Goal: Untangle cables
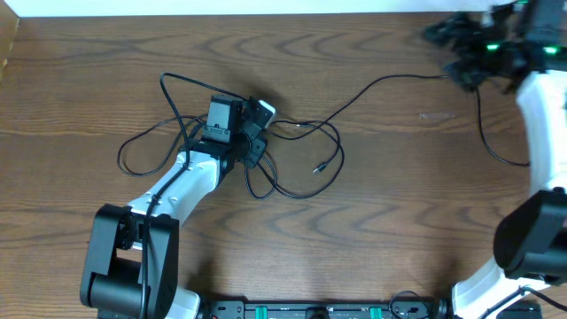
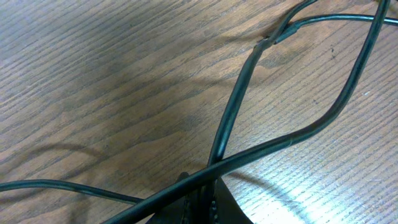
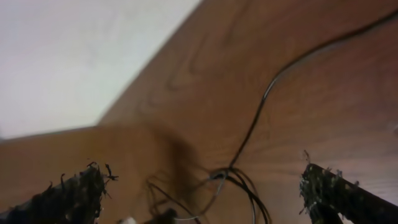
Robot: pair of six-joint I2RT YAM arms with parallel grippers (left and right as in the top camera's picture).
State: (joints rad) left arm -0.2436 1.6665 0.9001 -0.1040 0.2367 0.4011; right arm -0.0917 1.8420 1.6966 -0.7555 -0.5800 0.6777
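A: Left fingers (image 2: 217,205), gripping or not?
B: Cannot tell. Only a dark tip shows, with two black strands crossing just over it.
A: And the right fingers (image 3: 339,190)?
B: Spread wide with nothing between them, up at the far right corner.
A: Where are the cables (image 1: 306,151)?
B: Looped on the counter (image 1: 372,221), left of centre, under the left arm's tip. One long cord (image 1: 372,86) trails far right, toward the right fingers.

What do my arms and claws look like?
Left arm and right arm: white links, black joints and bases; a thin black lead runs along the left forearm. Green lights glow near the right wrist. Right claw has dark fingers with frayed edges.
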